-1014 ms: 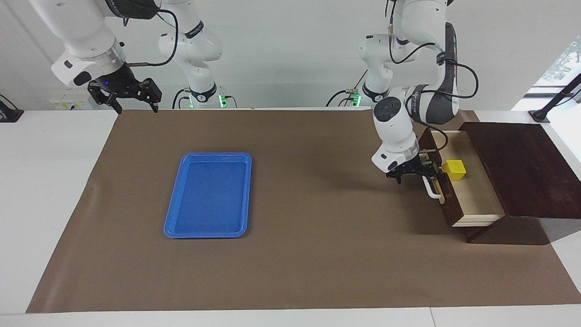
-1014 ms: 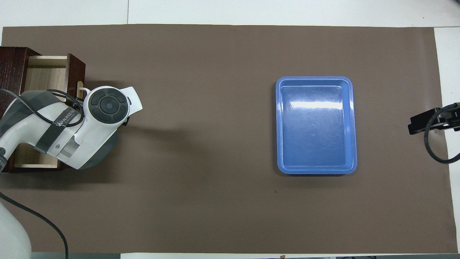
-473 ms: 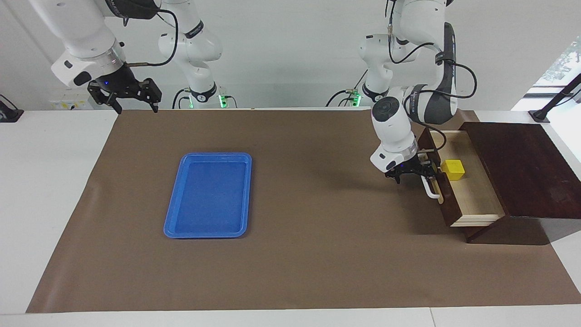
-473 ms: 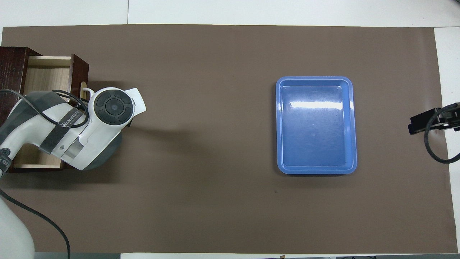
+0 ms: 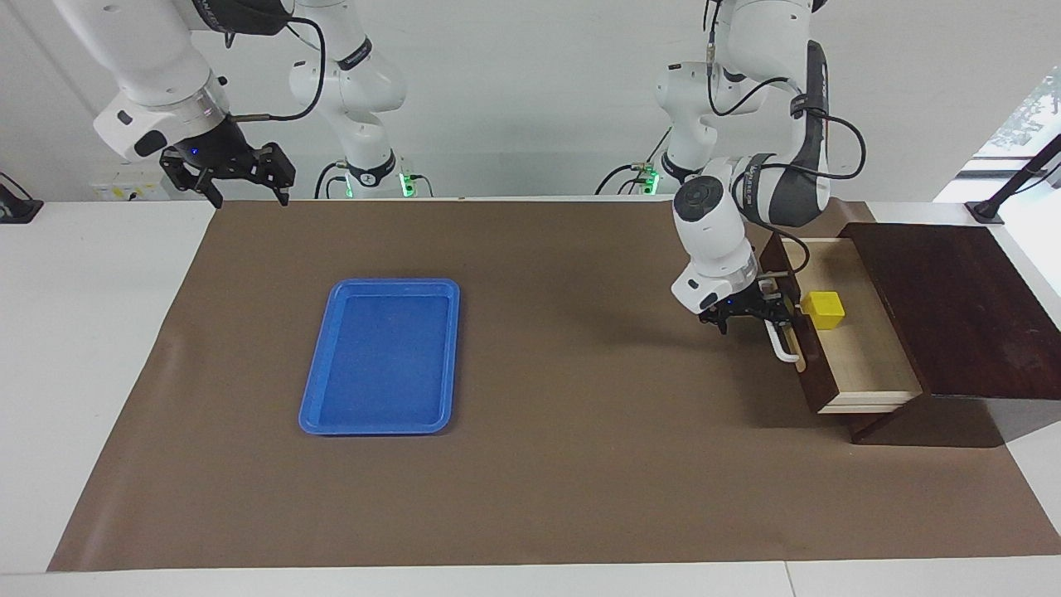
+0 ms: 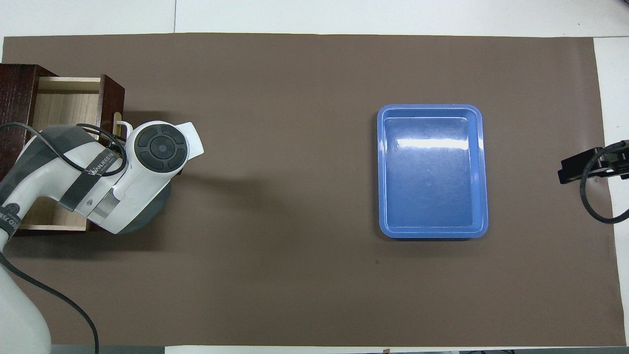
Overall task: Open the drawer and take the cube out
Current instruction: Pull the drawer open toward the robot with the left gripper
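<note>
The dark brown wooden drawer [image 5: 837,348] with white bar handle [image 5: 780,342] is seen pulled out. The small yellow cube [image 5: 826,309] lies inside, just past the drawer front from the left claw [image 5: 745,315], which is at the handle, fingers apart. The right claw [image 5: 234,176] waits open over the middle of the mat's right edge.

Robotics lab, two white arms [image 5: 746,99] mounted at paper-covered table [image 5: 530,497], bare white walls
</note>
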